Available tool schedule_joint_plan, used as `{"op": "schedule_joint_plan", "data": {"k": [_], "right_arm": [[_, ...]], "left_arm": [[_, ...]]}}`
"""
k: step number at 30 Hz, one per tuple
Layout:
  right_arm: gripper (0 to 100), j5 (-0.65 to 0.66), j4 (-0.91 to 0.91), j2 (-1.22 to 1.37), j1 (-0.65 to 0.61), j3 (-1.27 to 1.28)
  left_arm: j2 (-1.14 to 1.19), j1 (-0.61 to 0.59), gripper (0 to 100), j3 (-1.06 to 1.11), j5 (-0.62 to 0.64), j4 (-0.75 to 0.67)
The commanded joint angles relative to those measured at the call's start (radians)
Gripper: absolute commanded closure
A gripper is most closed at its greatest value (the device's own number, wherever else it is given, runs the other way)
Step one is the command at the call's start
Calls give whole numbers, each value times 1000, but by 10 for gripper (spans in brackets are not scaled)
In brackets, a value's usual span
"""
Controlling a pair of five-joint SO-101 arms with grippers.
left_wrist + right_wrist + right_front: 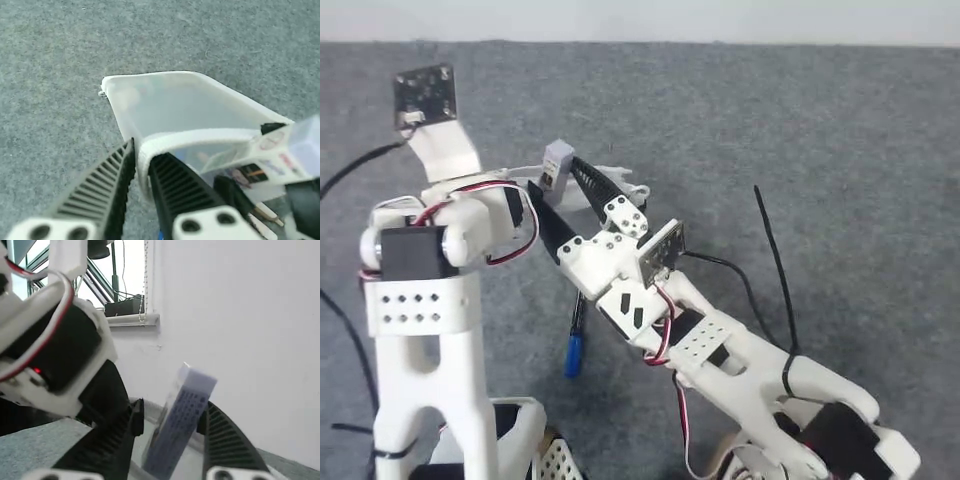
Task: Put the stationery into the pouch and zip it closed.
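Note:
A translucent pouch (pixel 185 105) lies open on the grey carpet, its mouth towards my left gripper (pixel 141 150), which is shut on the white rim (pixel 165 140). My right gripper (pixel 170 420) is closing on a small lavender box (pixel 182 415), upright just above the pouch mouth. From above, the box (pixel 556 165) sits at the tip of the right gripper (pixel 562 178), over the pouch (pixel 620 182), which both arms mostly hide. In the left wrist view the box (pixel 287 150) hangs beside the mouth. A blue-capped pen (pixel 575 338) lies on the carpet under the right arm.
Grey carpet (pixel 820 130) stretches open to the far side and the right. A black cable (pixel 775 270) trails from the right arm's base. The left arm's white body (pixel 420 290) stands at the near left.

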Motion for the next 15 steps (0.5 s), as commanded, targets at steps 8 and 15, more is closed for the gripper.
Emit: {"op": "schedule_joint_plan", "data": {"k": [8, 15], "right_arm": [[947, 101, -1, -183, 16, 64], [989, 97, -7, -196, 16, 89]], "left_arm": [[2, 5, 990, -21, -9, 3], [2, 6, 990, -21, -9, 3]]}}
